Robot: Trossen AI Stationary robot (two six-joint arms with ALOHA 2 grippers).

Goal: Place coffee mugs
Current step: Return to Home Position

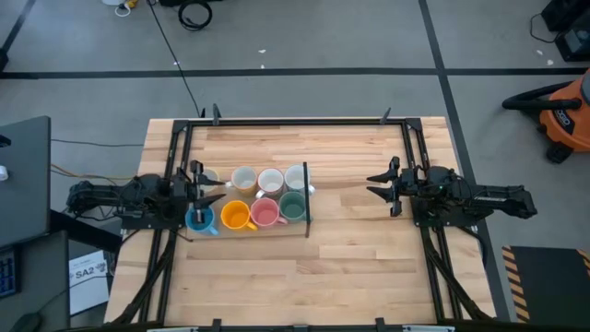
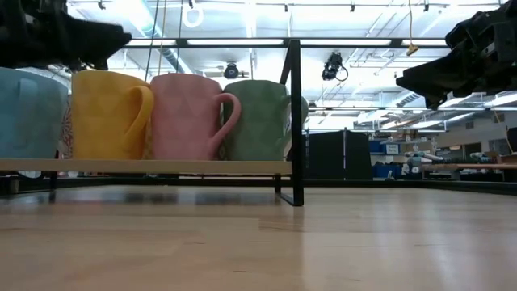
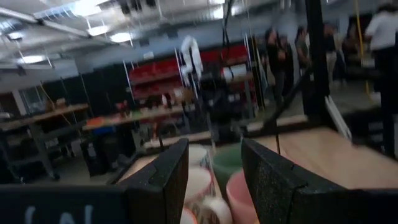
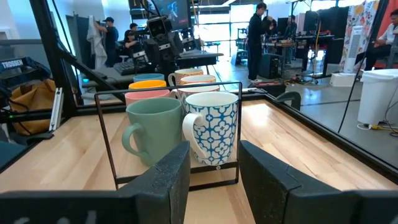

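Several coffee mugs stand upright in two rows on a low wooden shelf (image 2: 145, 166) inside a black wire frame (image 1: 306, 198) at the table's left middle. The near row holds a blue mug (image 1: 200, 219), a yellow mug (image 1: 236, 216), a pink mug (image 1: 265, 213) and a green mug (image 1: 292, 205). The far row holds cream and white mugs (image 1: 270, 180) and a blue-patterned mug (image 4: 214, 127). My left gripper (image 1: 208, 187) hangs open and level above the frame's left end, clear of the mugs (image 3: 214, 180). To the frame's right, my right gripper (image 1: 381, 187) is open and level, facing the mugs (image 4: 214, 177).
Bare wood (image 1: 350, 240) lies between the frame and my right gripper and along the near side. Black rails (image 1: 295, 121) edge the table. An orange vacuum (image 1: 562, 115) stands on the floor at the right. People stand in the room beyond (image 4: 258, 37).
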